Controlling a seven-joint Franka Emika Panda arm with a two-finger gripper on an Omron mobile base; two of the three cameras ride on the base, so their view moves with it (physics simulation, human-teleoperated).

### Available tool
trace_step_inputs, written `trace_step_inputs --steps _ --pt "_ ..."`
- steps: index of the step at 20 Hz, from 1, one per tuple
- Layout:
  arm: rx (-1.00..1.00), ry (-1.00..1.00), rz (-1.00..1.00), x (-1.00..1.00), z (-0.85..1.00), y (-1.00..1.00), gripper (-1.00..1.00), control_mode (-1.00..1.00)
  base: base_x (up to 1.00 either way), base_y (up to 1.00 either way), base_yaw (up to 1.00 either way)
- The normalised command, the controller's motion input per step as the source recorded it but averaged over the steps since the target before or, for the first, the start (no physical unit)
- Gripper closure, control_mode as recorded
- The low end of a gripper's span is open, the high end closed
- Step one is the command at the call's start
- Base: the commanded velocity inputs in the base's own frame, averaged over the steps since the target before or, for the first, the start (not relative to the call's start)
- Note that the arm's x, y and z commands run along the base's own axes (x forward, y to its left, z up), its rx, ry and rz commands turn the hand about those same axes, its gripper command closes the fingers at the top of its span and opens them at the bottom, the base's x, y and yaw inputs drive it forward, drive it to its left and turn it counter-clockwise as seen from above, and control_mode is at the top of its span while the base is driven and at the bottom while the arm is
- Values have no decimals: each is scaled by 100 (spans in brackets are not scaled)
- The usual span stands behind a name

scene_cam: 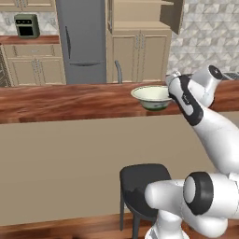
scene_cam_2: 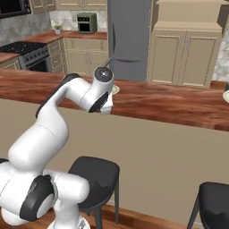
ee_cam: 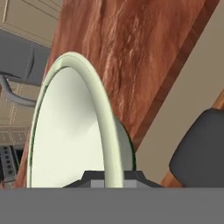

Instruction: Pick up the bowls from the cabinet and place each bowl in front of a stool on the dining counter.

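The fingers (ee_cam: 113,177) pinch one bowl's (scene_cam: 151,95) rim just above the tabletop's (scene_cam: 70,100) near edge, over a stool (scene_cam: 140,184); it seems not yet released.

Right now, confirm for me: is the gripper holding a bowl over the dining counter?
Yes: the gripper is shut on the bowl's rim, holding it above the dining counter.

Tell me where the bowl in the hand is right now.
The bowl sits over the dining counter in the left base view, right of centre, clamped by its rim in the hand, above the stool.
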Motion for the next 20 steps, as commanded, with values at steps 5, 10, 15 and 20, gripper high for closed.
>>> trace_step_inputs --steps 5,10,15,20 --pt "0 5 -4 42 -18 -7 100 -100 0 0 0" --pt "0 1 -4 41 -17 -4 100 -100 0 0 0" --pt "0 -2 -3 30 -18 0 100 -100 0 0 0" --pt "0 -14 0 7 -17 0 100 -100 0 0 0"
